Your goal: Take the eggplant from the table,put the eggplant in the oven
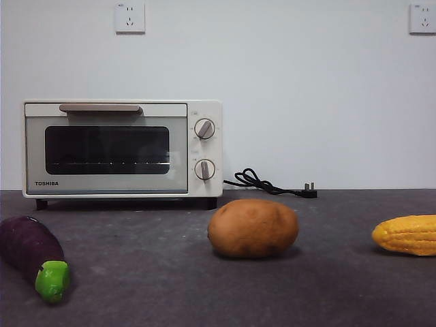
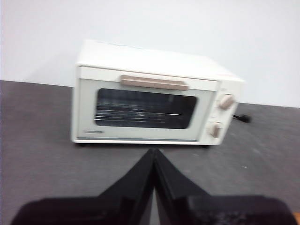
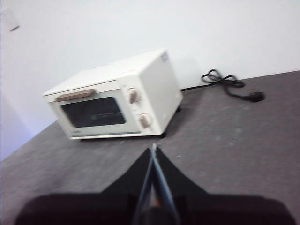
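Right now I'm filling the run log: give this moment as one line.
eggplant on table, untouched | oven door shut | left gripper shut, empty | right gripper shut, empty | potato, corn on table

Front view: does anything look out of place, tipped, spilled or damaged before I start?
Nothing stands out. The oven sits level with its door shut, its unplugged power cord lying beside it. The eggplant, potato and corn lie apart on the table, with nothing spilled. Both grippers, left and right, wait shut.
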You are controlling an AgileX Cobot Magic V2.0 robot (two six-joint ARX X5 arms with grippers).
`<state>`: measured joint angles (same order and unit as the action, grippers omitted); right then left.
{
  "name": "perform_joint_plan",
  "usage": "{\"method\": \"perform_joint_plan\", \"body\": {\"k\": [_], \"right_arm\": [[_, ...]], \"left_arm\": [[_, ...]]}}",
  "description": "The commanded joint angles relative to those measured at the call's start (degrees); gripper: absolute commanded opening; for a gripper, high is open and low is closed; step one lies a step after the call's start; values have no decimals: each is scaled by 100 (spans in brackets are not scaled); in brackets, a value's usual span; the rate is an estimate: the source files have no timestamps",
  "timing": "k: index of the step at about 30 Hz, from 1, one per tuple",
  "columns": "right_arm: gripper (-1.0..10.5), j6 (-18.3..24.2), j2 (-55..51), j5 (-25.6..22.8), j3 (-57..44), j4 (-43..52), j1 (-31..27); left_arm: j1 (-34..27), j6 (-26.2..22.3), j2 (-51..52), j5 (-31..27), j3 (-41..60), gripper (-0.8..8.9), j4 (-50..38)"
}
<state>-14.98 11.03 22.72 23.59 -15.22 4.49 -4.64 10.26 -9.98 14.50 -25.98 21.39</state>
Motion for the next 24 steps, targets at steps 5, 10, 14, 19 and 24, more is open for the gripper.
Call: {"method": "perform_joint_plan", "body": {"k": [5, 10, 14, 19, 24], "right_arm": [[-8, 654, 1036, 391, 1572, -1016, 0], [-8, 1202, 1864, 717, 2800, -1926, 0], [-8, 1478, 2476, 986, 3707, -2468, 7], [-8, 1460, 3086, 1399, 4616, -2643, 118], [-8, 1462, 3633, 1399, 5477, -3003, 638]], "left_arm": [[63, -42, -852, 551, -1185, -5, 531], [101, -240, -1488, 704, -2214, -5, 1036], [199, -494, -2009, 765, -3165, -5, 1611], [407, -732, -2614, 870, -4284, -5, 2232], [693, -944, -3106, 866, -5167, -5, 2618]]}}
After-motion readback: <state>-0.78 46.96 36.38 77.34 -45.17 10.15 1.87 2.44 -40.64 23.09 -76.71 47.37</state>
